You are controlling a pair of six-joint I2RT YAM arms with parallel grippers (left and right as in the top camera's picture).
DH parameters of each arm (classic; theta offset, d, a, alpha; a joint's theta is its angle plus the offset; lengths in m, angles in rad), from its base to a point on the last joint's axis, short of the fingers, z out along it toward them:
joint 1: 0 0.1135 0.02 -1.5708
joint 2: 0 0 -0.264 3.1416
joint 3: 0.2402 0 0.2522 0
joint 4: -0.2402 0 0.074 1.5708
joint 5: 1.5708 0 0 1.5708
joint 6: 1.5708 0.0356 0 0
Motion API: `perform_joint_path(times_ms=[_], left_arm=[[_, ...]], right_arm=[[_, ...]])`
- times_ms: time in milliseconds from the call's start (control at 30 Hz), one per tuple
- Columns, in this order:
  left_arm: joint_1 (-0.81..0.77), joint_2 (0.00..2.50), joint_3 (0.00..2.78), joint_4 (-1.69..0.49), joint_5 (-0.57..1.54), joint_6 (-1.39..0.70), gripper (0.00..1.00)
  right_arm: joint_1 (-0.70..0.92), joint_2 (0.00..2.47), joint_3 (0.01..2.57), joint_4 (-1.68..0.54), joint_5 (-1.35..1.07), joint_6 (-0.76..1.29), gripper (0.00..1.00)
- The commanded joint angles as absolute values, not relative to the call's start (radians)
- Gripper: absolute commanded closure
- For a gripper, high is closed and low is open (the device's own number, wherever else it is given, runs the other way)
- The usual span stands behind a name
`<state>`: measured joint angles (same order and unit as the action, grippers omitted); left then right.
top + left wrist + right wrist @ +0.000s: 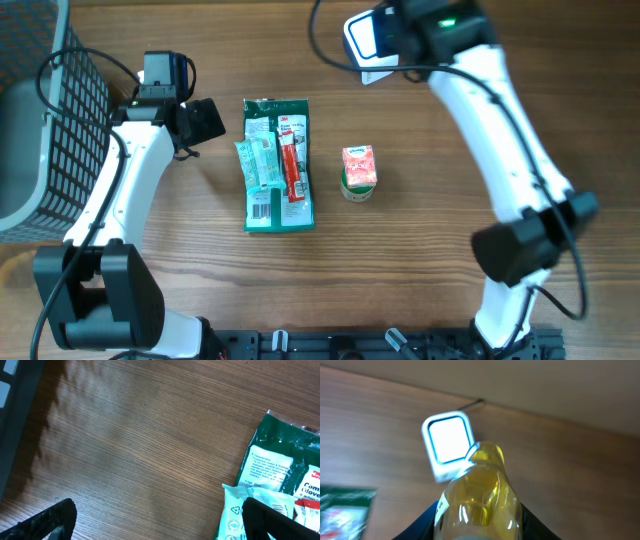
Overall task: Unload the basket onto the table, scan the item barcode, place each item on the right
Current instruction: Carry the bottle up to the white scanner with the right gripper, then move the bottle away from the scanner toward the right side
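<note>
At the far edge of the table, the right pincer is clenched around a clear bottle of yellow liquid and holds it up just in front of the white scanner, whose window glows. From the wrist view the bottle's shoulder overlaps the scanner's lower right corner; we cannot tell whether the two touch. We see only a sliver of white label low on the bottle's left side, and no barcode, so we judge the scan as in hand but not yet confirmed. To do it well, we would turn the bottle about its long axis until the printed code squarely faces the lit window, keep it near but apart from the window, and hold it steady. The curved, glossy wall may throw glare, so a slight tilt could help. The grip should be firm, since a smooth bottle can slip or twist. Over on the left, the left pincer hangs released, jaws wide, just beside the green packet. A pink carton stands near the middle, and a wire basket sits at the left edge.
</note>
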<state>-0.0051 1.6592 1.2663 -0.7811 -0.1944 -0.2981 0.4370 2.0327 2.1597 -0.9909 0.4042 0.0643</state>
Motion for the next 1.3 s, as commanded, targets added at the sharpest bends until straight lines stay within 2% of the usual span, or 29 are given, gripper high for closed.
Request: perform_joint_path(times_ms=[0,200,467,633,1267], left_arm=[[-0.002,1.667,1.261,-0.781,-0.203,-0.299,0.00],[-0.002,1.667,1.261,-0.781,-0.203,-0.300,0.00],[-0.002,1.667,1.261,-0.781,-0.203,-0.300,0.00],[-0.002,1.667,1.261,-0.781,-0.203,-0.300,0.00],[-0.002,1.667,1.261,-0.782,-0.203,-0.300,0.00]], right_arm=[[0.496,2.138,2.167,-0.892,0.702,-0.058,0.96],[0.561,2.299,2.166,-0.670,0.925,-0.243,0.96],[0.566,2.419,2.166,-0.461,1.032,-0.474,0.96],[0.566,2.450,2.165,-0.403,1.018,-0.469,0.95],[0.556,2.469,2.151,-0.412,0.949,-0.445,0.96]])
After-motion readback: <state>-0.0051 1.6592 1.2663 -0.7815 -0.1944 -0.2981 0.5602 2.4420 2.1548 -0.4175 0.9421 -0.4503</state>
